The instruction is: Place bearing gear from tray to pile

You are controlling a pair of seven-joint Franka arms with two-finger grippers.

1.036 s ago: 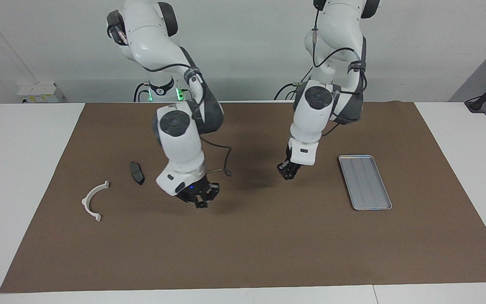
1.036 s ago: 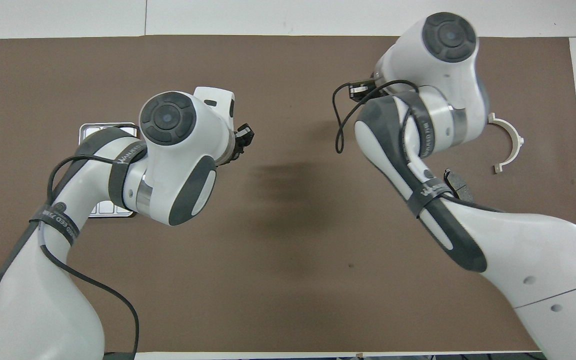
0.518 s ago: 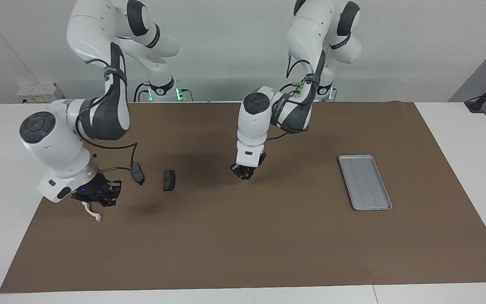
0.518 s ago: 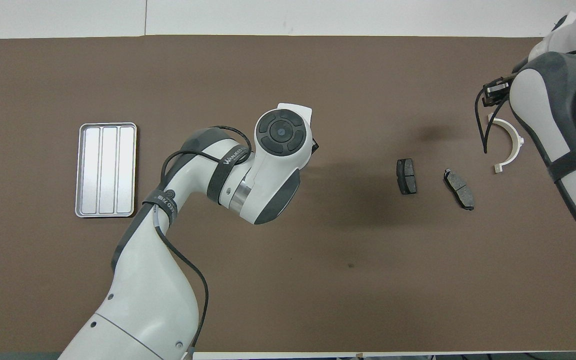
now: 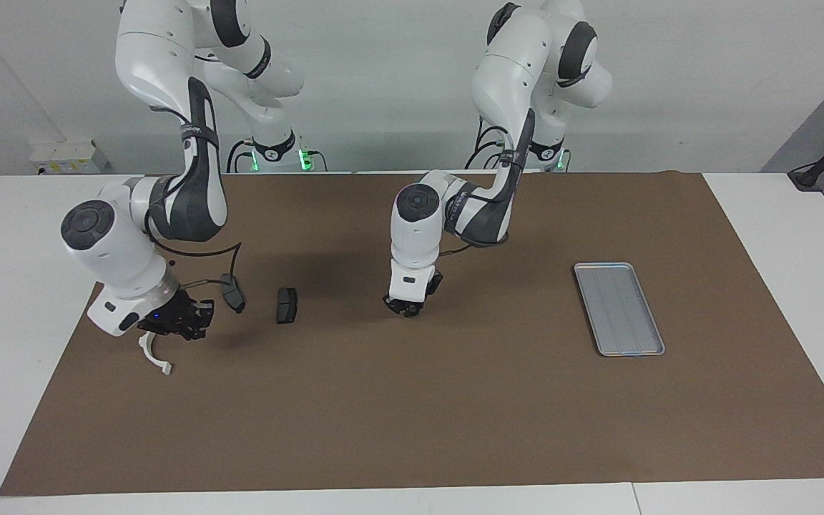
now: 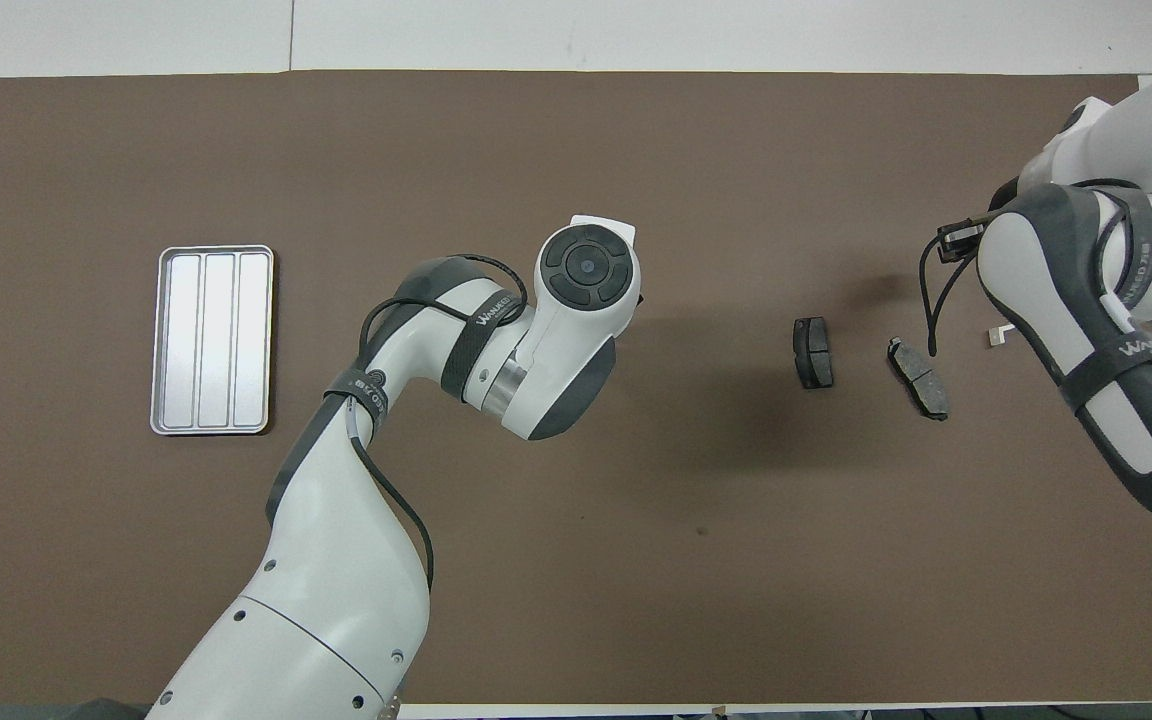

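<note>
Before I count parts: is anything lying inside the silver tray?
No, the tray shows only its bare ribbed floor.

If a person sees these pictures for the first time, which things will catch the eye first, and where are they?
First, the two white arms bent low over the brown mat: the right gripper hangs over the white curved bracket at the right arm's end, and the left gripper hangs over the middle. Next, the silver tray lies bare at the left arm's end. Two dark pads lie beside the bracket.

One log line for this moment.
tray: empty | pads: on mat | left gripper: over mat | right gripper: partly open, over white bracket
</note>
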